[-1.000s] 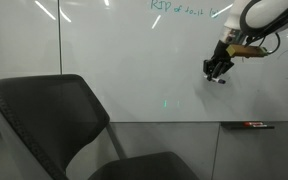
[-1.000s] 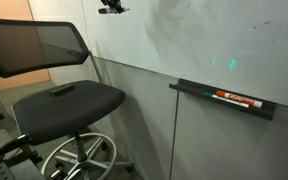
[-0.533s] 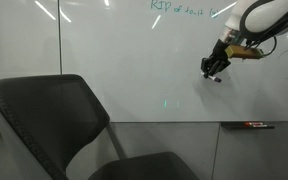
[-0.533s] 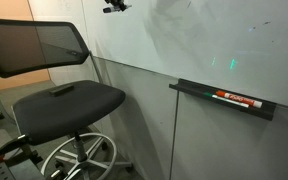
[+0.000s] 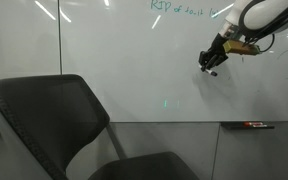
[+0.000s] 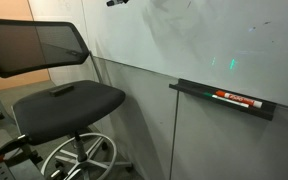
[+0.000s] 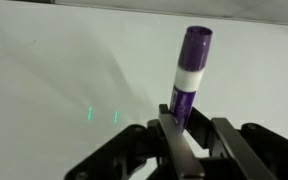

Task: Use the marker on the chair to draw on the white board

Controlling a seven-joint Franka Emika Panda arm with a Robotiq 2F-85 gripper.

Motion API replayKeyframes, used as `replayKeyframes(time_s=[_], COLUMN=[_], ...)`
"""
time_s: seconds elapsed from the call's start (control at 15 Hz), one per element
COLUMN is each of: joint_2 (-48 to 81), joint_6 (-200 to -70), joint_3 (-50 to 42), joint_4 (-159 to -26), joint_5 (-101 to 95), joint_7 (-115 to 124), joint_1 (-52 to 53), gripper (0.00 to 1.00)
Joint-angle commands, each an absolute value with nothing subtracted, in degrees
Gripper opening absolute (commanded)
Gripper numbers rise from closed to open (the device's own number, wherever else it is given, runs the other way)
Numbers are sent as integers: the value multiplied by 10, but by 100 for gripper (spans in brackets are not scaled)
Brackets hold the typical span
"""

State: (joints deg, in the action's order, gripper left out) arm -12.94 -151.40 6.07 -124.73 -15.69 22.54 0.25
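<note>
White board [image 7: 44, 60] behind purple-capped, white-banded marker [image 7: 189, 75]

The floor [image 6: 130, 170] carries the chair [image 6: 64, 100], which stands on a spoked base with a shiny foot ring, close to the grey wall panel. On the chair's dark seat lies a small flat dark thing [image 6: 60, 90], too small to tell what it is. Below the white board [image 6: 184, 40] a narrow dark ledge [image 6: 199, 90] juts from the wall, and a white marker with red-orange markings [image 6: 236, 98] lies lengthwise on it.
</note>
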Motion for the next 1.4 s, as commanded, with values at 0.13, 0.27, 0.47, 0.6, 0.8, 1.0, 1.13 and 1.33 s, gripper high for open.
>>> replayKeyframes(time_s=[0.13, 0.27, 0.47, 0.6, 0.8, 1.0, 1.13, 1.33], joint_2=[-105, -94, -76, -62, -49, -24, -11, 3], joint_6=[-1537, -1538, -1539, -1540, -1534, -1536, -1536, -1535], joint_3=[75, 78, 77, 75, 72, 73, 72, 70], joint_4=[-1214, -1207, -1193, -1182, -1161, -1131, -1114, -1097], joint_5=[-169, -178, -189, -200, -217, -247, -266, -287], joint_7=[228, 233, 238, 243, 253, 274, 287, 303], joint_1=[-9, -10, -8, -7, -3, -3, -2, -1], gripper=[8, 8, 8, 8, 8, 8, 8, 8])
